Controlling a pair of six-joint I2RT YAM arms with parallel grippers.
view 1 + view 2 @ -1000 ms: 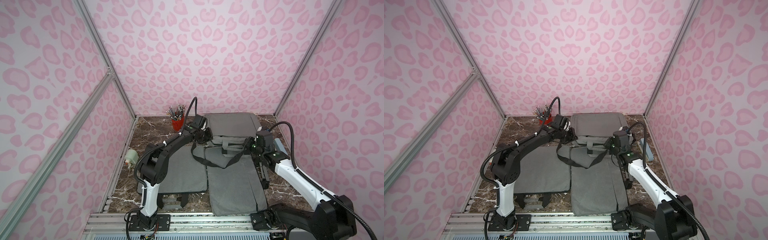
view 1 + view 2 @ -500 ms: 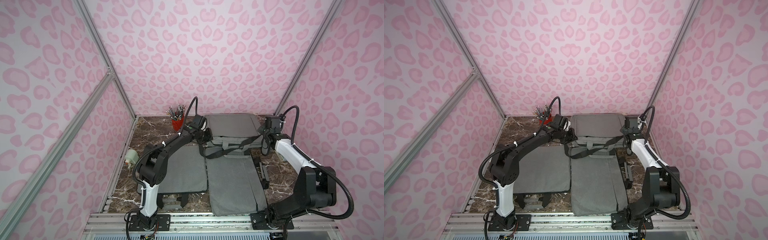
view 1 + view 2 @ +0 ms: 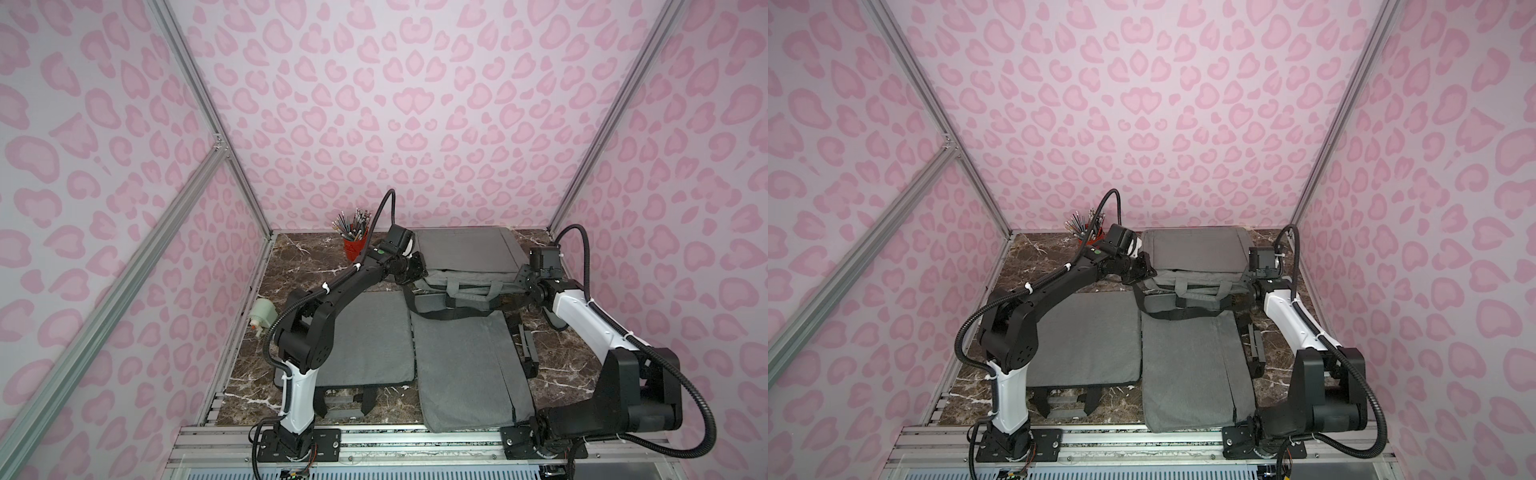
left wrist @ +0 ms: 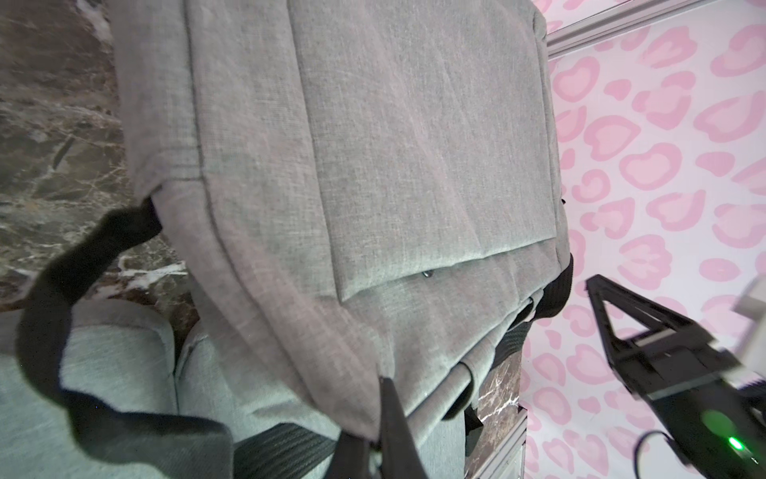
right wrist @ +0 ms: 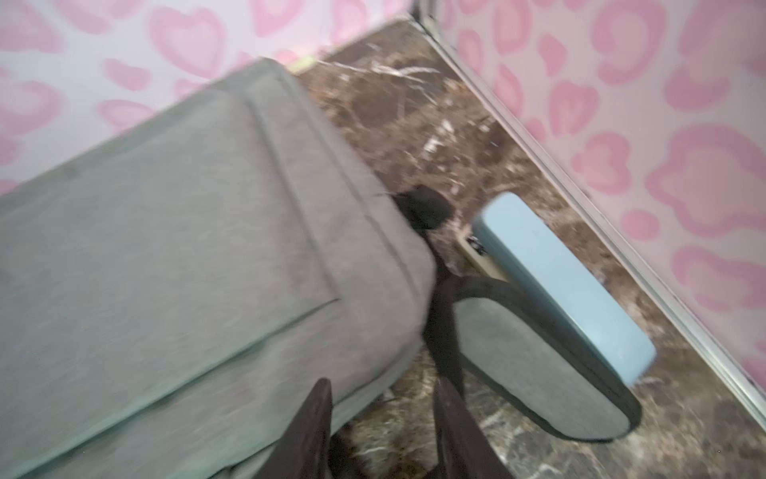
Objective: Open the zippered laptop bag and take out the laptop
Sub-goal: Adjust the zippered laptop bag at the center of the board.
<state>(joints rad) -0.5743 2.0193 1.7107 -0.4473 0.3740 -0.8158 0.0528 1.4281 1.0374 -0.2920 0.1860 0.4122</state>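
No legible text, labels, brands, numbers or signs found in any view; none readable on the grey laptop bag (image 3: 461, 253) or the arms.

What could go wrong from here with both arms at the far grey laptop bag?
1. The right gripper shows its jaws apart at the corner of the grey fabric laptop bag, gripping nothing; the bag may slide when the zipper is pulled.
2. The black shoulder strap loops loosely across the other grey bags in front; it could snag an arm.
3. The left gripper works close to the red cup of pens, which might tip.
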